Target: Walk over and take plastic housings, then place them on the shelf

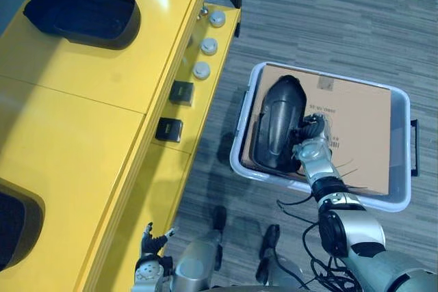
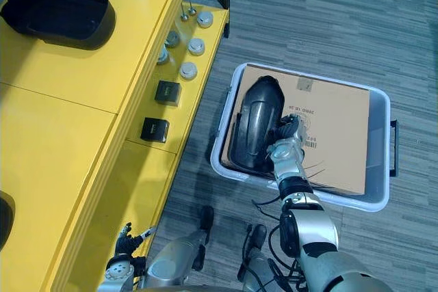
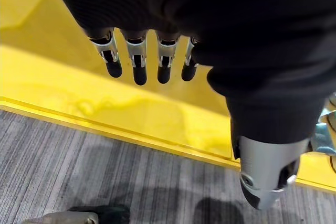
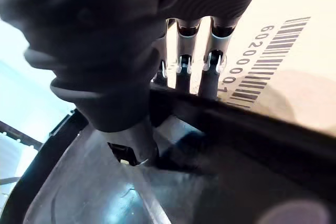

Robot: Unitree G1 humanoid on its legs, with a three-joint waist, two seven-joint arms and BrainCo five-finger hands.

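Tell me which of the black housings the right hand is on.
The housing in the bin on the floor, lying on cardboard; the right hand pinches its rim, thumb inside. The other two housings sit on the yellow shelf.

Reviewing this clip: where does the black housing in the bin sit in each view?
Left eye view: black housing in the bin, right of centre, under the right hand.
Right eye view: housing at centre.
Right wrist view: housing rim, pinched by that hand.
Left wrist view: faces the yellow shelf.
Shared landmark: barcoded cardboard beside it.
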